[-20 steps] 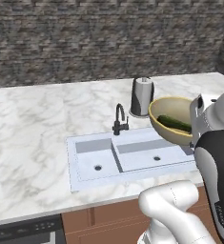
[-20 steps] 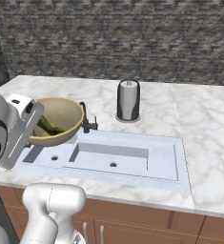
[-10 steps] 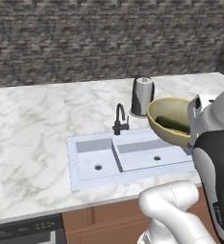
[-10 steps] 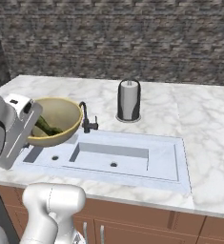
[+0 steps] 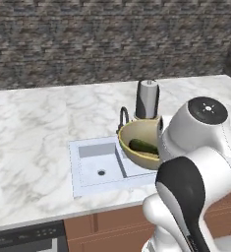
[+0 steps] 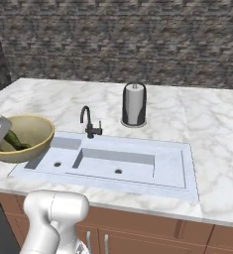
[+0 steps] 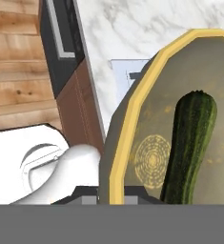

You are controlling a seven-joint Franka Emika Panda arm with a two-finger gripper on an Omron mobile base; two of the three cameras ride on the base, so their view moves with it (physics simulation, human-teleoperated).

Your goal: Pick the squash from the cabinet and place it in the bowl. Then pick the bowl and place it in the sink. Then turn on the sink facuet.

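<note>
- The bowl (image 5: 142, 143) is hanging above the sink (image 5: 95, 167), tipped a little, with the squash (image 5: 143, 146) lying inside it.
- The gripper (image 7: 111, 193) is pinching the bowl's rim (image 7: 132, 119), jaws closed on the near edge; in the hand view the yellow lip is running right between them.
- The bowl is looking stiff and smooth-sided, so I'm guessing it could pivot or slip in a rim pinch like this.
- The squash is sitting loose and looks firm and glossy; it may well roll if the bowl tilts more.
- The faucet (image 6: 88, 122) is standing just behind the basin, with a grey canister (image 6: 134, 105) beyond it on the counter (image 6: 207, 124).
</note>
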